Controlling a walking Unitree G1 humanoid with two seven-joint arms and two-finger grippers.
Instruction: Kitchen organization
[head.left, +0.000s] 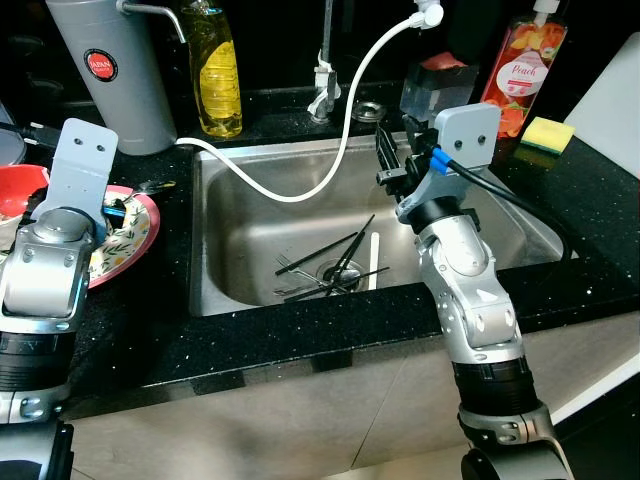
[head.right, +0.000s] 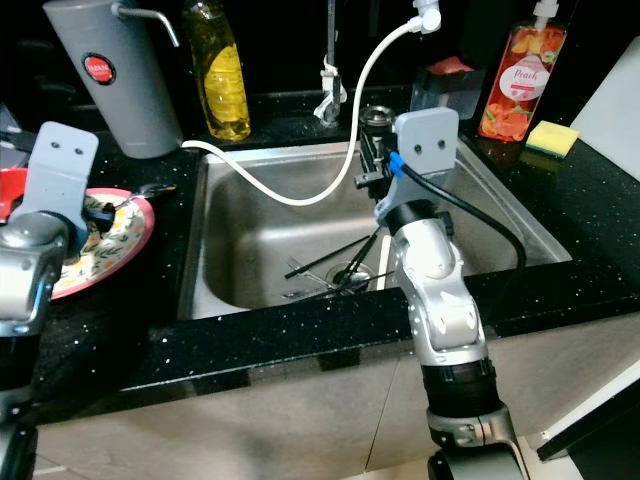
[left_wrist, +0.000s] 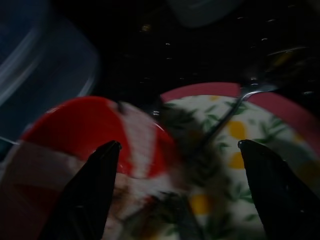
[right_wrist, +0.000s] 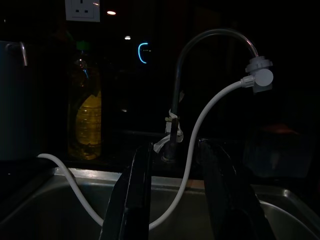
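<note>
Black speckled counter (head.left: 600, 190) running around steel sink (head.left: 240, 250); wall socket (right_wrist: 82, 10) showing on dark wall.

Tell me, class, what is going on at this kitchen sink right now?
A humanoid robot stands at the sink. Its right end effector hangs open over the basin, pointing toward the faucet, holding nothing. Its left end effector hovers open above a red bowl and a floral plate on the counter. Chopsticks lie by the drain.

Grey jug (head.left: 112, 70) back left on the black speckled worktop (head.left: 600, 200), yellow oil bottle (head.left: 215, 70) beside it, white hose (head.left: 340, 140) looping off the tap (head.left: 324, 60), peach soap bottle (head.left: 522, 70), yellow sponge (head.left: 546, 133) far right.
</note>
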